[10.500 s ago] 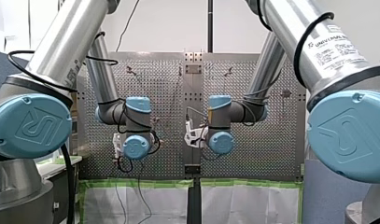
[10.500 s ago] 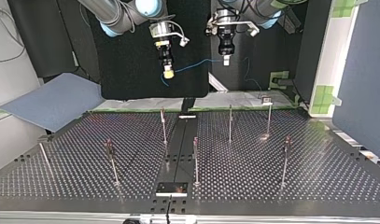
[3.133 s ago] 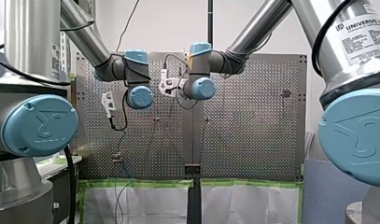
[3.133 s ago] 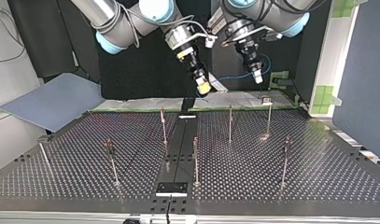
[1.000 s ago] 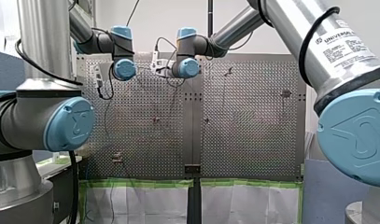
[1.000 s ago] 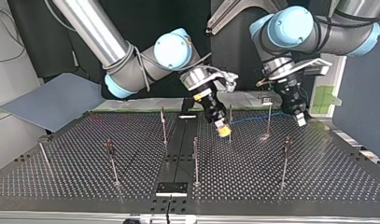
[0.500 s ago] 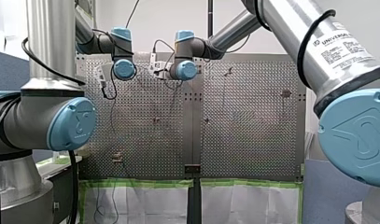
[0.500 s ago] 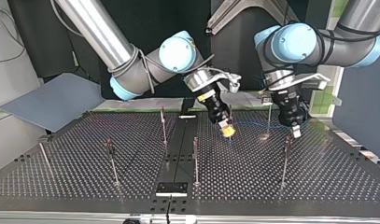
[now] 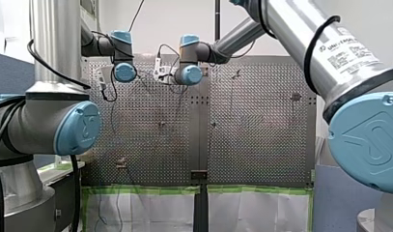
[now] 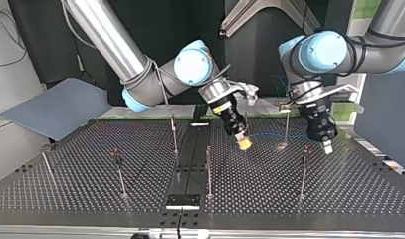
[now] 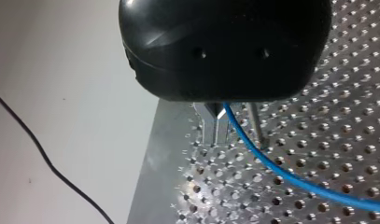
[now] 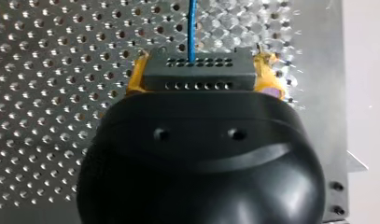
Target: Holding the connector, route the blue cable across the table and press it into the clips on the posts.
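Both arms have risen higher over the tabletop (image 10: 70,189). My right end effector (image 10: 244,143) stays clenched on the connector (image 12: 193,74). My left end effector (image 10: 328,147), pinching the blue cable (image 10: 263,134), has slid outward beside a post (image 10: 303,169), likely lining up its clip.

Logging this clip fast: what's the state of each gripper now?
Left gripper: closed on the thin blue cable.
Right gripper: closed on the black perforated connector block.

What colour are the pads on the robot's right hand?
Yellow. The pads of my right hand show best in the right wrist view.
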